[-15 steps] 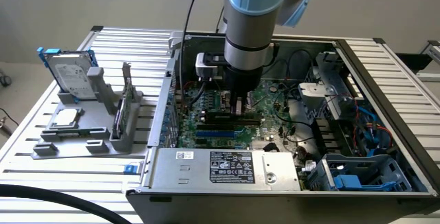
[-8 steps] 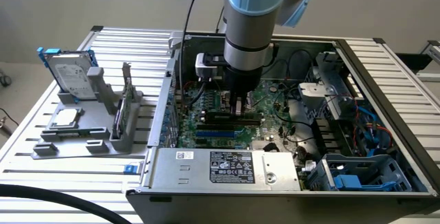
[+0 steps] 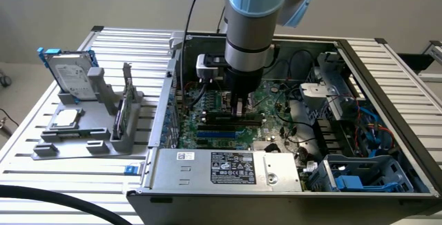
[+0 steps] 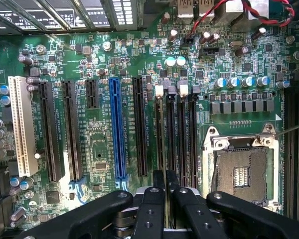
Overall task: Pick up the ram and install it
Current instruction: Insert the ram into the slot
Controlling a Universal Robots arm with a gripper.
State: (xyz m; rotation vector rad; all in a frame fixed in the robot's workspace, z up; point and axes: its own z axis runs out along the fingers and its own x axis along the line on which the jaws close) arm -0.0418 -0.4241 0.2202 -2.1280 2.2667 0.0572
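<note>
My gripper (image 3: 238,112) reaches down into the open computer case (image 3: 386,70), low over the motherboard (image 3: 214,106). In the wrist view the gripper (image 4: 165,191) has its black fingers (image 4: 150,209) drawn close together on a thin dark strip seen edge-on, the ram (image 4: 165,178). The strip runs in line with the black memory slots (image 4: 177,134), which have white latches at their far ends, and sits over the slot nearest the long black expansion slots. I cannot tell whether the ram touches the slot.
A CPU socket (image 4: 239,172) lies beside the memory slots, a blue slot (image 4: 117,129) and a white slot (image 4: 21,124) farther off. On the exterior view's left a grey stand (image 3: 83,132) carries a hard drive (image 3: 69,77) and an expansion card (image 3: 124,108). The power supply (image 3: 228,167) fills the near side.
</note>
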